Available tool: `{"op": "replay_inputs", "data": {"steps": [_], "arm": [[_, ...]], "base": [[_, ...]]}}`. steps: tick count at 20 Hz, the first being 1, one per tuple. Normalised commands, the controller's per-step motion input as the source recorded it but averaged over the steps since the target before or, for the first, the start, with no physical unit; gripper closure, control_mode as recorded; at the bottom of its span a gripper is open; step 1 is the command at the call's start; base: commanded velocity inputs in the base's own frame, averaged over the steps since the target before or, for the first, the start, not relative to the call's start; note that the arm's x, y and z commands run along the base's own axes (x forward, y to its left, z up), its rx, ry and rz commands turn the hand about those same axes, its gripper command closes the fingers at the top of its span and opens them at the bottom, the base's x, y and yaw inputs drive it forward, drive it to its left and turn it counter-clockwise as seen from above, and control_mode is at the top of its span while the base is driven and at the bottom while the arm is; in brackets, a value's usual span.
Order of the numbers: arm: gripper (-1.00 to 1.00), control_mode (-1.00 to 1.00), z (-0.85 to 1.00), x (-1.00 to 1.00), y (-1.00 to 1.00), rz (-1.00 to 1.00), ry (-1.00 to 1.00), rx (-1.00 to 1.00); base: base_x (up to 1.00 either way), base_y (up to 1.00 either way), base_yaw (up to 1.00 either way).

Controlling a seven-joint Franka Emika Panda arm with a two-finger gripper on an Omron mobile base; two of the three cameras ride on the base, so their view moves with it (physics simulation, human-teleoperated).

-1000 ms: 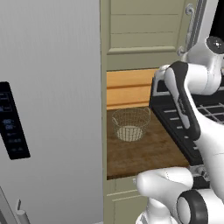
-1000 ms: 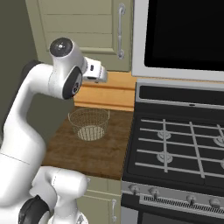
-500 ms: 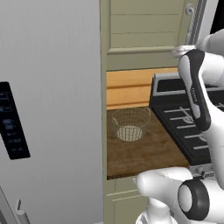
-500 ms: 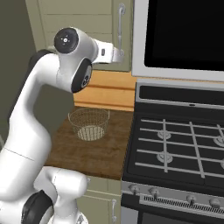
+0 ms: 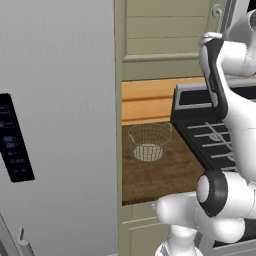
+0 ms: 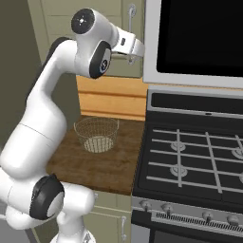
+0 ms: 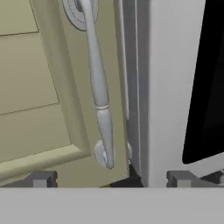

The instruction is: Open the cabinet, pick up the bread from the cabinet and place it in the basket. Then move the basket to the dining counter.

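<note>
The cabinet (image 6: 102,16) is a pale sage-green wall unit, and its panelled door (image 7: 35,87) is closed. Its long silver handle (image 7: 99,87) hangs close in front of the hand, between the two fingertips and slightly left of centre. My gripper (image 7: 111,179) is open, with nothing between its fingers (image 7: 41,178). In the right base view the gripper (image 6: 134,53) is raised at the handle's (image 6: 131,14) lower end. The wire basket (image 6: 97,134) stands upright and empty on the short wood worktop (image 5: 160,175), well below the hand. The bread is hidden. The dining counter is out of view.
A black stove (image 6: 194,156) adjoins the worktop on the right, with a dark microwave (image 6: 199,38) above it, right of the cabinet door. The big grey fridge (image 5: 55,125) walls off the left side. Low pale-green drawers (image 5: 140,230) sit under the worktop.
The arm has lifted and swung the hand up from in front of the worktop to the cabinet handle. The jaws stayed open. The basket has not moved.
</note>
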Motion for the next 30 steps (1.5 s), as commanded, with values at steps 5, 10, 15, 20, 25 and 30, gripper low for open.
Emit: {"op": "replay_inputs", "data": {"steps": [5, 10, 15, 20, 25, 30], "arm": [[-1.0, -1.0, -0.13, 0.75, -0.16, 0.0, 0.02, 0.07], [-1.0, -1.0, -0.12, 0.68, -0.02, 0.0, 0.0, 0.01], [1.0, -1.0, -0.14, 0.59, 0.0, 0.0, 0.0, 0.0], [1.0, -1.0, -0.03, 0.01, 0.06, 0.03, -0.01, 0.0], [1.0, -1.0, 0.0, -0.64, 0.32, 0.1, 0.0, 0.03], [1.0, -1.0, 0.0, -1.0, 0.81, 0.11, 0.0, 0.0]], "base": [[0.0, 0.0, 0.0], [0.0, 0.0, 0.0], [0.0, 0.0, 0.0], [0.0, 0.0, 0.0], [0.0, 0.0, 0.0], [0.0, 0.0, 0.0]]}}
